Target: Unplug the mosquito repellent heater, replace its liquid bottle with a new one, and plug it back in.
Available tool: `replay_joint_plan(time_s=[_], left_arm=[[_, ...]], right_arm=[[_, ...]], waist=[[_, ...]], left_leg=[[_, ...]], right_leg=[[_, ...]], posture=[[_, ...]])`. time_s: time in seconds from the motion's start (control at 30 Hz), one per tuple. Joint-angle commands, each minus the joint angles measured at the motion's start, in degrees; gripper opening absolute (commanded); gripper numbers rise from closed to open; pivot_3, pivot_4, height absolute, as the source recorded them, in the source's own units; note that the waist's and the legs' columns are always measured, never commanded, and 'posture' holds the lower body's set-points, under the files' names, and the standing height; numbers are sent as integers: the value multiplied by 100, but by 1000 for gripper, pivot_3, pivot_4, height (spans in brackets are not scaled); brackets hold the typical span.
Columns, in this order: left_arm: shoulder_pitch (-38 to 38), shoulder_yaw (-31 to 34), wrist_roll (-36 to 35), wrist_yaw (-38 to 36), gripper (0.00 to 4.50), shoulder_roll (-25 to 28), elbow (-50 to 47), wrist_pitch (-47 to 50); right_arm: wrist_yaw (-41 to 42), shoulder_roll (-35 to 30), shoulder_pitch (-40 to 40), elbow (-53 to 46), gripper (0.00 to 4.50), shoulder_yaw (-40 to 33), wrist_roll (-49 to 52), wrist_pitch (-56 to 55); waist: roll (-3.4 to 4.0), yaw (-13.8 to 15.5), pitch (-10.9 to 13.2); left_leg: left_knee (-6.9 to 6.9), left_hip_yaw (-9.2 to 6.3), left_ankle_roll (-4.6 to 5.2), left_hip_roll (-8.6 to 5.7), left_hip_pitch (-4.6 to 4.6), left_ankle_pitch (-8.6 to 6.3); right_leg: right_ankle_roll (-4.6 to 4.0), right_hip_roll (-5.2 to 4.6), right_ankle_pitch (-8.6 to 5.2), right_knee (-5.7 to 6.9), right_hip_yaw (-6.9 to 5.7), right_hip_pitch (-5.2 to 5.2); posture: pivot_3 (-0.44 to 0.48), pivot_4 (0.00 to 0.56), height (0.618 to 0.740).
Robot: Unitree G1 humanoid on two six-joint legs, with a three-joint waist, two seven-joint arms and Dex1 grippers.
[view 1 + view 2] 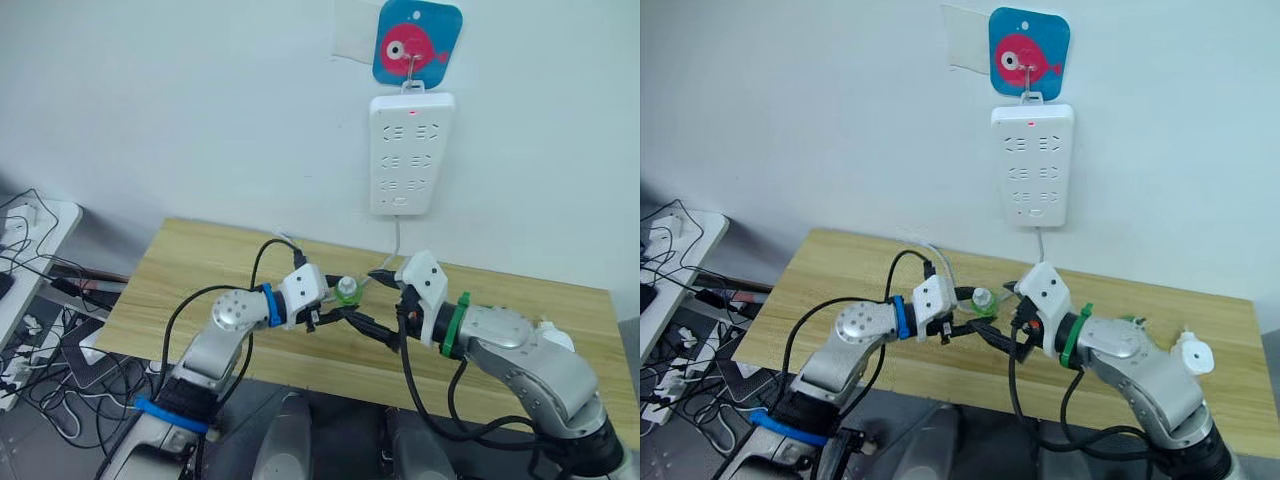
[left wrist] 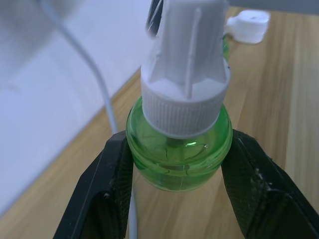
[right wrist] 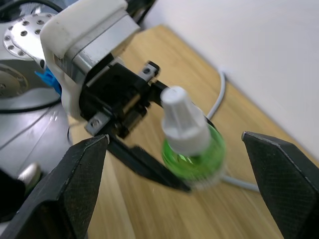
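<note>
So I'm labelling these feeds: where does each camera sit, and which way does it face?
Head eyes: forward and down over both arms at the wooden table, white wall power strip.
Left wrist: along the left tool, shut on the green bottle with white cap.
Right wrist: along the open right tool at that bottle.
Shared: the bottle.

The bottle (image 2: 179, 149) sits between the left gripper's (image 1: 345, 318) fingers (image 2: 107, 194) above the table (image 1: 180, 270), right gripper (image 1: 385, 300) beside it.

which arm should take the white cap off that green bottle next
Right, probably. The left gripper is shut on the green bottle by its body, leaving the white cap exposed. The right gripper is open, facing that cap.
</note>
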Motion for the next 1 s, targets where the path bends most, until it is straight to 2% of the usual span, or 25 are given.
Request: replay_joint_plan(time_s=[0.03, 0.1, 0.2, 0.4, 0.47, 0.6, 0.7, 0.9, 1.0], left_arm=[[-282, -123, -317, -384, 2197, -124, -71, 341], [-370, -124, -338, -450, 2197, -159, -54, 444], [-383, -167, -280, -584, 2197, -123, -41, 397], [-376, -164, -287, -626, 2197, -145, -25, 419], [-381, -146, -302, -607, 2197, -171, -18, 444], [-371, -106, -379, -679, 2197, -174, -52, 446], [-368, -111, -494, -1048, 2197, -103, -16, 98], [-452, -264, -608, -2114, 2197, 58, 476, -1198], [-653, -390, -842, -3043, 2197, -34, 1010, -1957]], right_arm=[[-403, 338, 35, -142, 4500, 81, -212, -97], [-496, 431, 94, -167, 4500, 125, -305, -93], [-669, 541, 204, -199, 3909, 148, -469, -129], [-749, 627, 326, -212, 1751, 139, -632, -228], [-737, 635, 340, -189, 1169, 116, -667, -261], [-672, 614, 372, -195, 1164, 76, -711, -317], [-292, 455, 267, -240, 1164, 26, -559, -413], [1280, -276, -180, -230, 1164, 84, -103, -901], [2826, -860, -604, 241, 1164, 93, 278, -1273]], waist=[[-1, -61, -4], [-1, -139, -9], [-1, -267, -15], [-1, -443, -29], [-1, -455, -40], [0, -464, -48], [0, -468, -51], [1, -464, -51], [1, -458, -51]], left_leg=[[0, -1, -1, 0, 0, 1], [0, -2, -18, 0, -1, 10], [-1, -2, -19, 0, -1, 11], [1, -6, -20, 1, -1, 12], [1, -6, -20, 1, -1, 12], [1, -6, -19, 1, 0, 12], [2, -6, -18, 1, 0, 11], [3, -5, -10, 1, 1, 7], [6, -4, 0, -1, 1, 1]], right_leg=[[0, 0, 0, 0, -2, 0], [0, -1, 0, 1, -2, 0], [0, -1, 0, 0, -2, 0], [0, -1, 0, 10, -3, 0], [0, -1, 0, 10, -3, 0], [0, -1, 0, 11, -3, 0], [0, -1, 0, 12, -3, 0], [0, -1, 0, 12, -3, 0], [0, -2, 0, 11, -4, 2]], posture=[[140, 214, 740], [131, 211, 740], [121, 207, 740], [113, 204, 740], [113, 204, 740], [116, 206, 740], [118, 213, 740], [114, 220, 740], [118, 214, 740]])
